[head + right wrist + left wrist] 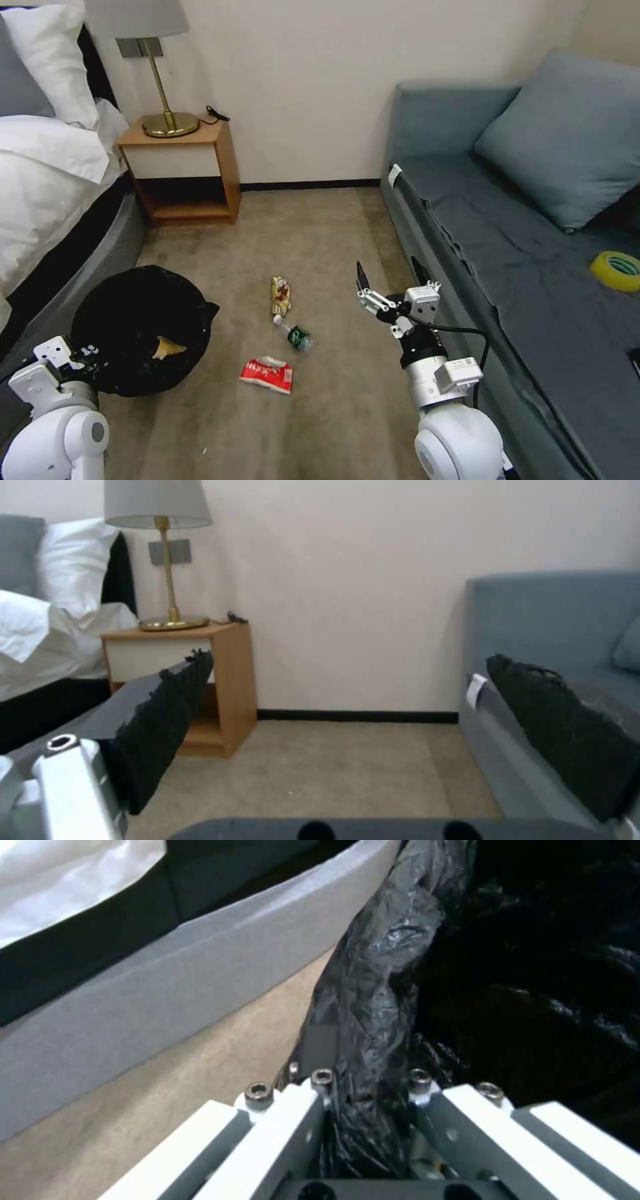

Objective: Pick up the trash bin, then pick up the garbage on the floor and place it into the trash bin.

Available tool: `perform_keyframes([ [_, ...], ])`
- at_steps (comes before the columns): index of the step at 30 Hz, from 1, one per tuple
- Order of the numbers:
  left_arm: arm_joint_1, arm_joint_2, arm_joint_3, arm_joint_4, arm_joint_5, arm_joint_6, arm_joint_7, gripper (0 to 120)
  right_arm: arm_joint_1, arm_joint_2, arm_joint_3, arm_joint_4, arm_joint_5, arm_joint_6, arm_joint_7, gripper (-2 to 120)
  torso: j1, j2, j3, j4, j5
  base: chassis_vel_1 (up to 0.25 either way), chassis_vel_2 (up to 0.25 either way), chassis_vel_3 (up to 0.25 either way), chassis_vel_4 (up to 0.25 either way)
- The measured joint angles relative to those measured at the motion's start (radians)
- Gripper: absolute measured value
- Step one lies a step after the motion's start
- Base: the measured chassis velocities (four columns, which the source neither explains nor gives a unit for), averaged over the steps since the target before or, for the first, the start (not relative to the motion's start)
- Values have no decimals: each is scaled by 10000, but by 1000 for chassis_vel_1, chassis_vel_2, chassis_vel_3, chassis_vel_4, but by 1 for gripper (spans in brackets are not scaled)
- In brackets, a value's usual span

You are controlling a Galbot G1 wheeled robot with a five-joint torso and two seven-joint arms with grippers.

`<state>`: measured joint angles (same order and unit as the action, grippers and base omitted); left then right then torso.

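Carpet (320,220) is filling the middle of your head view, with the bed (47,187) on the left, the sofa (520,220) on the right and a nightstand (187,170) with a lamp (150,67) at the far wall. You are seeing the trash bin (137,327) at near left, its black bag covering the rim and a crumpled brown paper (168,347) lying inside. Your left gripper (83,357) is sitting at the bin's near-left rim. Three pieces of garbage are lying on the carpet to the bin's right: the yellow-red wrapper (281,295) farthest, the small bottle (293,333) just nearer, and the red snack packet (267,374) nearest. Your right gripper (387,283) is hanging to the right of them, beside the sofa's edge, fingers spread and holding nothing. A yellow tape roll (616,269) is resting on the sofa seat.

In the left wrist view, you are looking at the left gripper (367,1100) pinching the bagged rim of the trash bin (380,990) between its fingers, with the bed base (167,990) close beside it.

In the right wrist view, you are watching the right gripper (373,715) pointing toward the far wall, its two black pads (167,720) standing wide apart over bare carpet (320,765), nightstand (220,680) to one side and sofa (553,625) to the other.
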<state>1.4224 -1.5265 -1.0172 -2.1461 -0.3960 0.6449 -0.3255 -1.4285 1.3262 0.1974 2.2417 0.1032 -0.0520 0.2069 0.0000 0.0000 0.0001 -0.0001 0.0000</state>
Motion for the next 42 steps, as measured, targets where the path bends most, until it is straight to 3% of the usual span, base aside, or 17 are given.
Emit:
perform_keyframes([
  [7,-3,10,-45,-34,-48,1,-5,3,359,-164,-162,-209,622,-79,-217,100,1,0,0,-1,-2,-144,142,132,-142],
  [12,-47,12,60,-56,-39,48,-5,3,1710,-597,-920,-1121,1997,-268,-291,100,0,0,0,-2,-1,-41,51,21,-46],
  [16,-14,43,45,-123,-38,68,12,3,3779,-1465,-2655,-2598,3690,-601,-161,100,0,0,-1,3,0,0,0,0,0],
  [21,9,60,12,-129,-37,64,18,3,5383,-2106,-4434,-3874,4468,-813,-313,100,0,0,0,2,1,0,0,0,0],
  [24,-12,16,-36,-98,-32,12,26,3,7553,-2643,-6762,-5593,4934,-835,-1308,100,0,0,0,3,-2,0,0,0,0],
  [30,55,-74,-114,-88,-3,-50,33,3,9121,-2683,-8872,-7286,5541,-986,-2699,100,0,0,0,1,-1,0,0,0,0],
  [34,164,-124,-256,-155,6,-94,40,3,10026,-2422,-10026,-8334,6047,-1435,-4393,100,1,0,0,0,-2,0,0,0,0],
  [38,258,-180,-337,-250,7,-130,64,3,10511,-1891,-10879,-9037,6037,-1532,-5259,100,1,0,0,1,-2,0,0,0,0],
  [42,324,-233,-399,-332,6,-143,68,3,10620,-1461,-11379,-9434,6024,-1590,-5426,100,1,0,0,3,1,0,0,0,0],
])
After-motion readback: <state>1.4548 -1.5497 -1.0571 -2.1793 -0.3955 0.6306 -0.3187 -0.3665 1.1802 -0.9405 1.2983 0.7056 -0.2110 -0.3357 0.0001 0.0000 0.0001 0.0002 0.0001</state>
